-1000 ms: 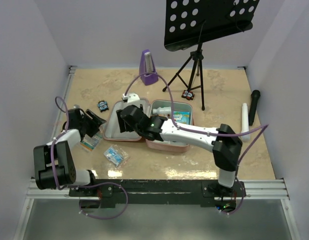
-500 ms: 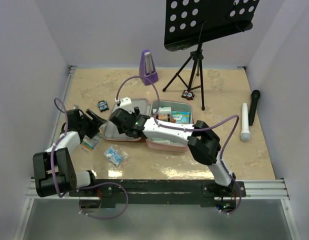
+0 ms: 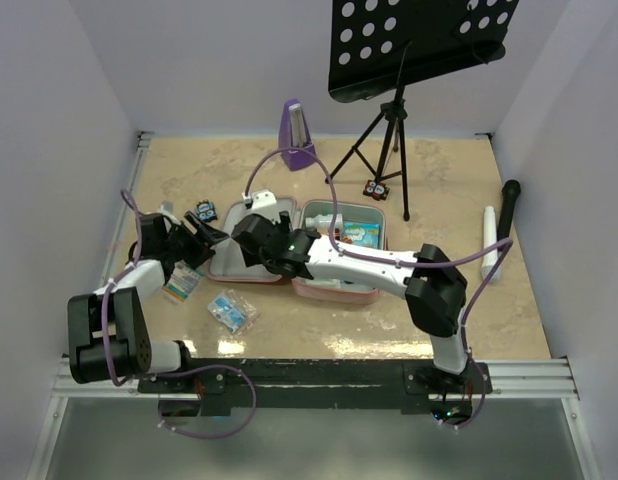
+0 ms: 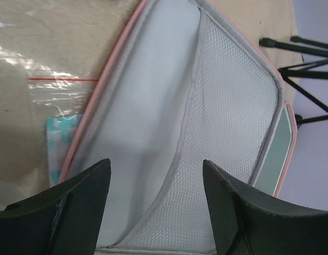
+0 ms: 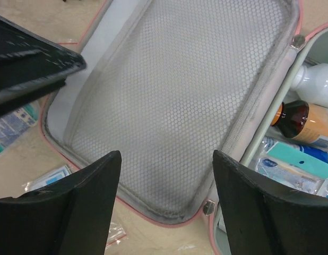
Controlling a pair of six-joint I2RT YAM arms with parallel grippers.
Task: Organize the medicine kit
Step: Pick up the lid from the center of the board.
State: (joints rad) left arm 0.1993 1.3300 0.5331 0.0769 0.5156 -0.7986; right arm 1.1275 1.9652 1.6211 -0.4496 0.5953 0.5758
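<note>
Medicine kit (image 3: 329, 291) lies open flat mid-table (image 3: 389, 330), 2 halves side by side. In top view the lid half is on the kit's left, the base half on its right.

Lid half: grey lining w/ a mesh pocket (image 5: 180, 95), pink rim, nothing seen in it. Base half holds a brown bottle (image 5: 299, 119), a white bottle (image 5: 315, 79) just behind it, and teal/blue packets (image 5: 291, 164) nearer the kit's front.

Left pincer (image 3: 207, 243) is at the kit's left edge, jaws spread wide, empty. Its wrist cam looks across the lid lining (image 4: 148, 106) between both fingers (image 4: 79, 207).

Right pincer (image 3: 247, 243) hangs over the lid half, also wide apart, holding nothing. Right wrist cam shows the mesh between its fingers (image 5: 74, 196), w/ the left pincer's finger (image 5: 31, 58) at the kit's far-left rim.

Off the kit:
- Clear zip bag w/ a teal packet (image 3: 181, 285), just left of the lid, touching its rim in left wrist cam (image 4: 60, 143).
- 2nd bagged packet (image 3: 232, 310), in front of the kit's left corner.
- Small black/blue item (image 3: 206, 211), behind-left of the kit.
- Purple metronome (image 3: 297, 135), well behind the kit.
- Music stand (image 3: 389, 110), behind-right; small item (image 3: 377, 189) by its foot.
- White tube (image 3: 489, 240) and black mic (image 3: 507, 212), well right of the kit.
</note>
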